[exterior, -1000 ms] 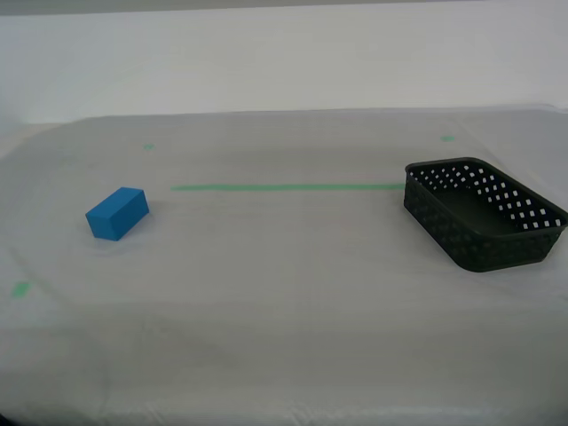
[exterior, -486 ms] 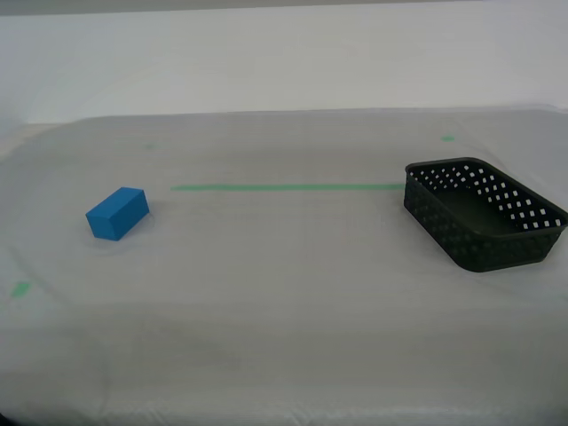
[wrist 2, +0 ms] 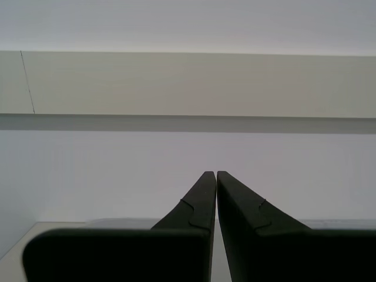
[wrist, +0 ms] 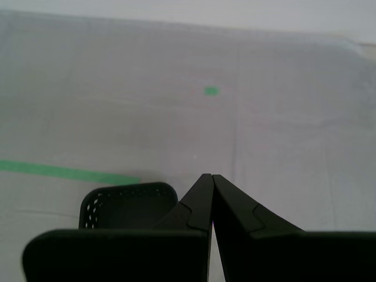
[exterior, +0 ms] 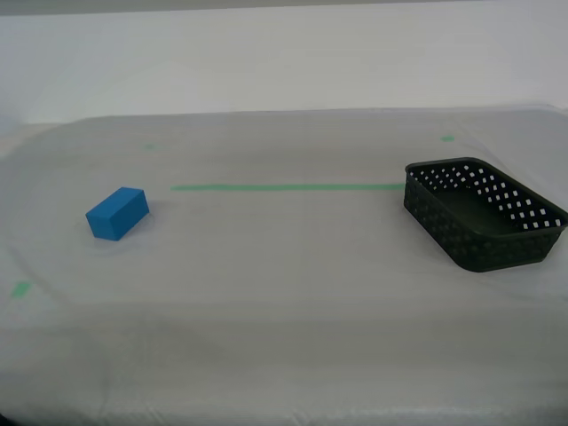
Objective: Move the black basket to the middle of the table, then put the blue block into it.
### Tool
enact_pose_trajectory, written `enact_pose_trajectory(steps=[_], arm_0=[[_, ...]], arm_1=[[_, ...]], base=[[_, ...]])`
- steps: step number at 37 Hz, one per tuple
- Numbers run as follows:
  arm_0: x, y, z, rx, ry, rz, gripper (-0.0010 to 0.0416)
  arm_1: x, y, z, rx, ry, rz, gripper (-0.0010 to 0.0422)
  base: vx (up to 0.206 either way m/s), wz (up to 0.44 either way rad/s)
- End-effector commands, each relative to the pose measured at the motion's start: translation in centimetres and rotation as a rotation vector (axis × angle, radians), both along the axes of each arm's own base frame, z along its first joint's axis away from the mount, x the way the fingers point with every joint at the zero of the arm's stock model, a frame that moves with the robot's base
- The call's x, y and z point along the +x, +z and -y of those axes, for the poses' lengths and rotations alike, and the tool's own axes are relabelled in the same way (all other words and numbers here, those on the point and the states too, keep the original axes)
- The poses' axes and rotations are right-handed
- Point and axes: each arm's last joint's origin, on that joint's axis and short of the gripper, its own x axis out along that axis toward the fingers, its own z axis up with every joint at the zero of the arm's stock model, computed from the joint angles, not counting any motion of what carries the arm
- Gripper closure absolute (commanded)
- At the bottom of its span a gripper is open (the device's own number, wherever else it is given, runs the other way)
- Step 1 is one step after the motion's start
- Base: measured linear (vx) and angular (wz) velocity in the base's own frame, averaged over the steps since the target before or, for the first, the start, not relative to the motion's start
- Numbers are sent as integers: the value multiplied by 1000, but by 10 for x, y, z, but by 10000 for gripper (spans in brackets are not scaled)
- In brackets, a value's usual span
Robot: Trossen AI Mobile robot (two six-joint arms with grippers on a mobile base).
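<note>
The black basket (exterior: 484, 213) sits at about three o'clock on the table (exterior: 284, 266), the blue block (exterior: 117, 213) at nine — well apart. My first gripper (wrist: 211, 179), clenched and empty, looks down over the basket; my second gripper (wrist 2: 211, 176), likewise pinched closed, faces the wall — neither has engaged anything.

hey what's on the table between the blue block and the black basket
Only bare cloth and the green tape line, which runs most of the way from the blue block toward the black basket, as the exterior view shows.
</note>
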Motion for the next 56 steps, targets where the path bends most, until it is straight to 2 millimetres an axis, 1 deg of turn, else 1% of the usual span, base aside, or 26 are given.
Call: enact_pose_trajectory(steps=[1,16,25,32,36,40,46,49,56], arm_0=[[6,1,0,2,7,-60,407],[18,8,0,-23,40,-304,407],[32,9,0,-28,54,-472,407],[45,3,-1,-22,57,-538,407],[51,-2,-2,25,86,-565,407],[59,-12,-4,77,113,-600,407],[70,-28,-5,86,111,-659,406],[73,-33,-5,87,111,-676,406],[77,-36,-5,87,111,-676,406]], arm_1=[[0,1,0,1,0,5,412],[0,1,0,1,1,5,412],[0,1,0,1,1,5,412],[0,1,0,1,1,5,412],[0,1,0,1,1,5,412],[0,1,0,1,0,5,412],[0,1,0,1,1,5,412],[0,1,0,1,1,5,412],[0,1,0,1,1,5,412]], base=[[0,0],[0,0],[0,0],[0,0],[0,0],[0,0],[0,0],[0,0],[0,0]])
